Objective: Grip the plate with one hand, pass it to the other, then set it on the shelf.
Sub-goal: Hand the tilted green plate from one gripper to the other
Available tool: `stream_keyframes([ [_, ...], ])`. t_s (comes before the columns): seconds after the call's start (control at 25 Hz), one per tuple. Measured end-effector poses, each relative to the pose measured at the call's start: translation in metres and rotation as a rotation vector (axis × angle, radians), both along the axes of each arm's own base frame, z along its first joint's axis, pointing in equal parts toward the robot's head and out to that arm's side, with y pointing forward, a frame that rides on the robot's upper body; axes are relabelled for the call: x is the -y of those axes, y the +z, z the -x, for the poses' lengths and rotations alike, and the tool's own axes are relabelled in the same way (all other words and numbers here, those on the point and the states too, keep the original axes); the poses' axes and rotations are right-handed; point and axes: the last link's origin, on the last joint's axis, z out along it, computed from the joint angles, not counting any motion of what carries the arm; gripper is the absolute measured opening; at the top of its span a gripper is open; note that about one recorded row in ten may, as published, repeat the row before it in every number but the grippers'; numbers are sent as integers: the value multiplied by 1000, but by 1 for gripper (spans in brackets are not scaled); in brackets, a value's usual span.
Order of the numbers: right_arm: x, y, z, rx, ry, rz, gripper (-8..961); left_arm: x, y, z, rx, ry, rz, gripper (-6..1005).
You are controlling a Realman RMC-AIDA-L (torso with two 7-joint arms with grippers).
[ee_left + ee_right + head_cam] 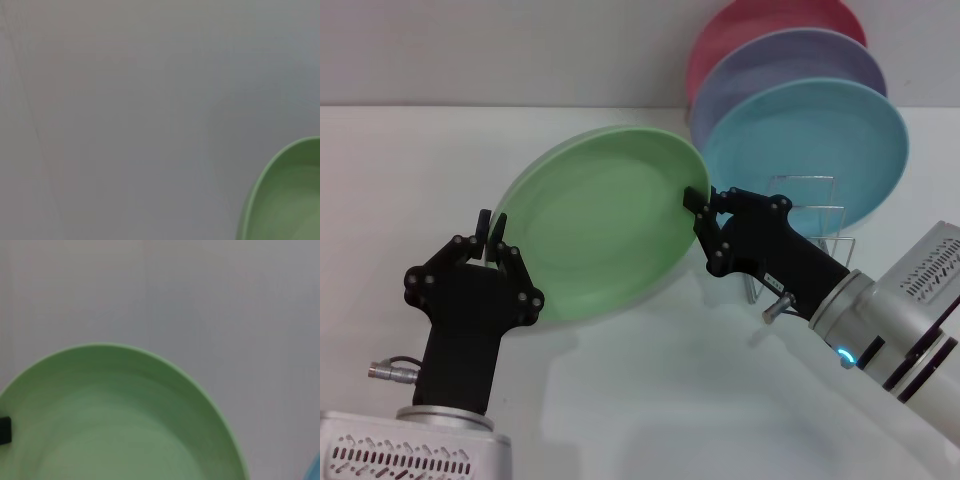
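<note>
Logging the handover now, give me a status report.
Left gripper and right gripper both shut on the light green plate, held tilted above the table. Wire rack already holds turquoise, lavender and pink plates.

Lab-like setup: bare white table [620, 400], blank wall [520, 50].

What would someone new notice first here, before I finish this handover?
The green plate held tilted in mid-air at centre, with the left gripper on its left rim and the right gripper on its right rim. Behind to the right, three plates stand in the wire shelf: blue in front, then lavender, then pink.
</note>
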Motion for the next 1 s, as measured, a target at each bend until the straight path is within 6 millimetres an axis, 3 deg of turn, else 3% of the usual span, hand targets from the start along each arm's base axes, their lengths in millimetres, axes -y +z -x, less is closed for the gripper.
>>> stream_keyframes([
  [1.0, 1, 0, -2, 6, -1, -5, 78, 0, 0, 0, 3, -2, 1, 121],
])
